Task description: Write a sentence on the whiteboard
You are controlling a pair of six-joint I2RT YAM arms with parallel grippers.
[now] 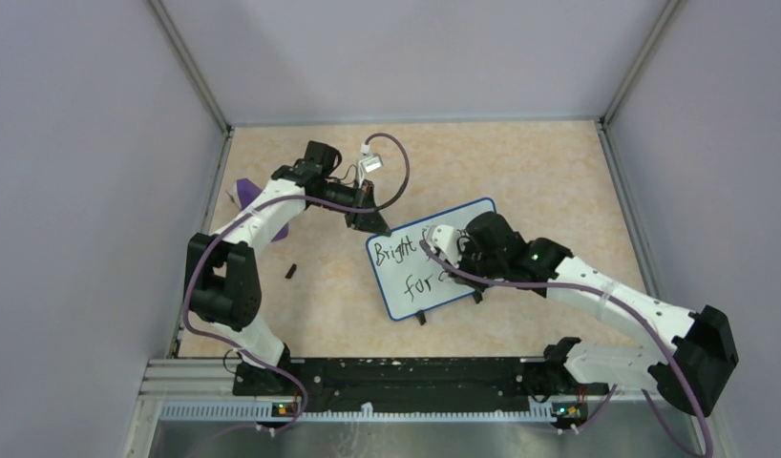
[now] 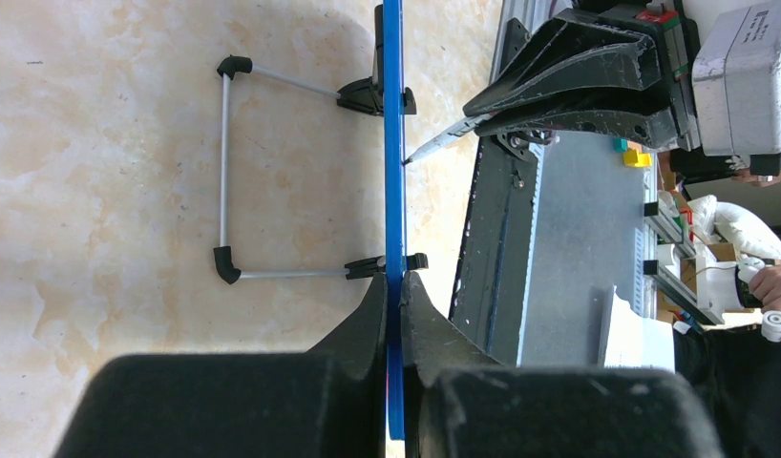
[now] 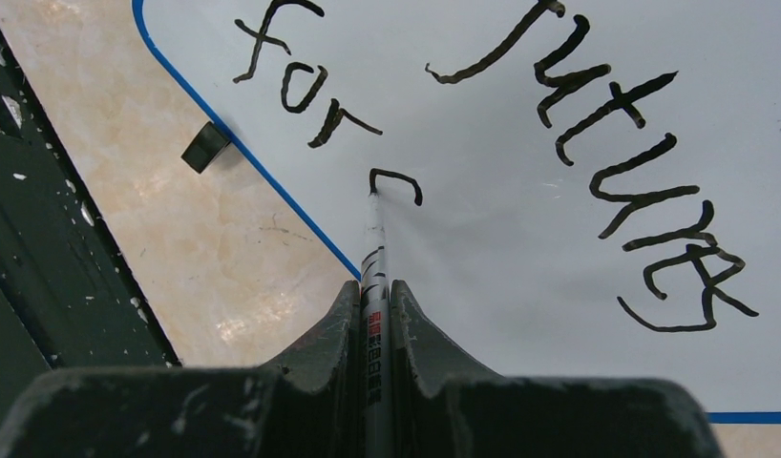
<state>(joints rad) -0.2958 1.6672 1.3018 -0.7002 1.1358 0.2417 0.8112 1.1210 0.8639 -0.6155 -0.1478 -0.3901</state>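
The whiteboard [image 1: 406,281], white with a blue frame, stands tilted at mid table. My left gripper [image 1: 371,221] is shut on its top left corner; in the left wrist view the blue frame [image 2: 393,143] runs edge-on between the jaws of that gripper [image 2: 394,279]. My right gripper [image 3: 375,284] is shut on a silver marker [image 3: 374,250] whose tip touches the board face [image 3: 482,248]. The sentence [image 3: 606,143] reads "futures" and "for" in this view, with a short curved stroke [image 3: 396,181] at the tip. From above, "Bright" [image 1: 397,250] and "for" show; the right arm hides much of the rest.
A purple wedge [image 1: 242,189] lies at the back left beside the left arm. A small black cap [image 1: 291,271] lies on the table left of the board. The board's wire stand [image 2: 224,172] reaches out behind it. The black rail [image 1: 396,374] runs along the near edge.
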